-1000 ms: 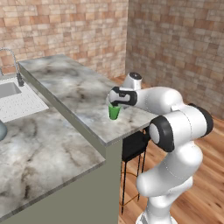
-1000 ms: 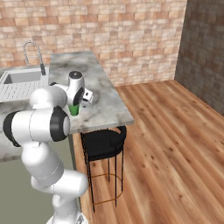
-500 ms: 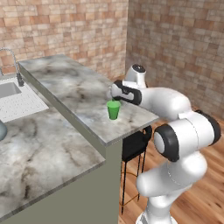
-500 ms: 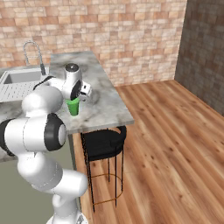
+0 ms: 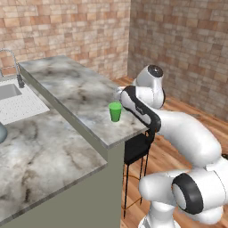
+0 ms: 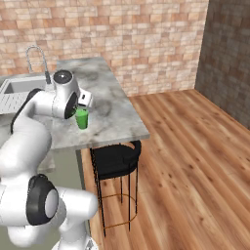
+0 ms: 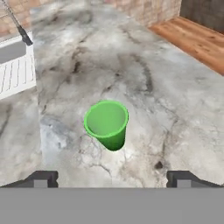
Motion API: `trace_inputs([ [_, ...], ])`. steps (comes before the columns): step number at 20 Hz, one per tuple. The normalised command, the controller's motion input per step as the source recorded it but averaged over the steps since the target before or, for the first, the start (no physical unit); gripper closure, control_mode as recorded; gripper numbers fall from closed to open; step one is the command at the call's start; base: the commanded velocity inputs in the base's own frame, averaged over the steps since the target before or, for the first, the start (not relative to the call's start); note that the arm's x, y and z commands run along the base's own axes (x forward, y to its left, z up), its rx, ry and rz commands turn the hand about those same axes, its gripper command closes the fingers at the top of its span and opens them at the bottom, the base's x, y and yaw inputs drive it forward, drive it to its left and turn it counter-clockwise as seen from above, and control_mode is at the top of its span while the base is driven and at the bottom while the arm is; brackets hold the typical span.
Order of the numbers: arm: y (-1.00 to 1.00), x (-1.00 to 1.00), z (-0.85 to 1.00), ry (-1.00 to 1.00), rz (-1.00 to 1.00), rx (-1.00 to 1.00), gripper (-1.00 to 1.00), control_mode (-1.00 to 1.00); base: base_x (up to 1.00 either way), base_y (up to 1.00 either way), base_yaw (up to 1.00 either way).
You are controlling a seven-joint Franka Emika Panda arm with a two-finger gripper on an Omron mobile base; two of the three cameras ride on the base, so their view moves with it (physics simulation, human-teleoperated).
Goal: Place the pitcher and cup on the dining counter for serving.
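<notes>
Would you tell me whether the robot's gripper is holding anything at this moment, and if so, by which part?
Nothing is held. The gripper is open, its jaws spread wide and clear of the small bright green tapered cup, which stands upright by itself on the grey-white marbled dining counter.

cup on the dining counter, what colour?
Bright green, plain. The cup shows best in the hand view, standing upright on the marbled grey-white dining counter.

White arm (image 5: pixel 187 129) showing smooth rounded glossy links, dark grey joint rings and a black band; small dark square fingertips (image 7: pixel 41 178) projecting from the hand.
</notes>
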Motion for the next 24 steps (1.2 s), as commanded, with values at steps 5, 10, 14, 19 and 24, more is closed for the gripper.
trace_inputs([
  [5, 0.00, -1.00, 0.18, -0.23, 0.00, 0.00, -1.00, -1.00, 0.00, 0.00, 0.00],
  [10, 0.00, -0.39, 0.05, -0.09, 0.00, 0.00, -1.00, -1.00, 0.00, 0.00, 0.00],
  [14, 0.00, 0.00, 0.00, 0.00, 0.00, 0.00, -1.00, -1.00, 0.00, 0.00, 0.00],
  [19, 0.00, -0.03, 0.00, 0.00, 0.00, 0.00, -1.00, 1.00, -0.17, 0.00, 0.00],
  [24, 0.00, 0.00, 0.00, 0.00, 0.00, 0.00, -1.00, 1.00, -0.69, 0.20, 0.00],
])
